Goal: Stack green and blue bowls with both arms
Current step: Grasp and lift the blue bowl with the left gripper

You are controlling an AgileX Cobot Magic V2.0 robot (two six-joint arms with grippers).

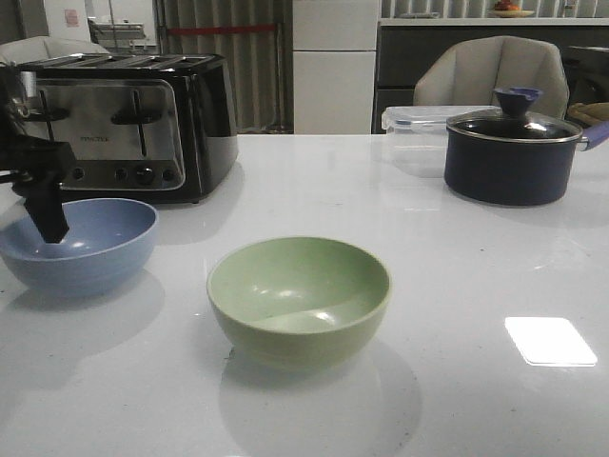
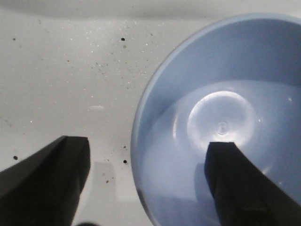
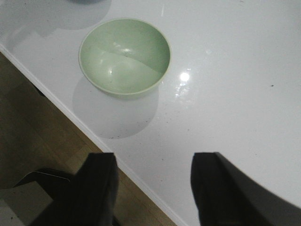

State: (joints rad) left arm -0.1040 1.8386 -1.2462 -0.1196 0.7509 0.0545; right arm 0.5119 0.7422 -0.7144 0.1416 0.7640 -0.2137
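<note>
**Currently: left gripper straddling blue bowl rim, green bowl untouched**

Front view: blue bowl (image 1: 78,244) sits near-left on the white table (image 1: 457,286), just in front of a black and chrome four-slot toaster (image 1: 128,124). Green bowl (image 1: 299,299) is centre-near, apart from the blue one, upright, nothing in it. Left gripper (image 1: 46,214) comes in from the left edge, one dark finger dipping into the blue bowl. Far right: dark navy pot (image 1: 514,157) with glass lid and blue knob, clear plastic container (image 1: 414,133) just behind and left of it. Right gripper is not in this view.

Left wrist view adds what the front one hides: left gripper (image 2: 150,179) spread wide, one finger inside the blue bowl (image 2: 221,122), the other outside over bare table, rim between them. Can't tell if either finger touches the bowl. Table here shows dark specks.

Right wrist view only: right gripper (image 3: 150,188) spread, holding nothing, hovering at the near table edge with wood floor (image 3: 33,122) below. Green bowl (image 3: 124,56) is well apart from its fingers, close to that edge.

Writing: small lettering on the toaster front, too blurred to read. No other labels legible.
</note>
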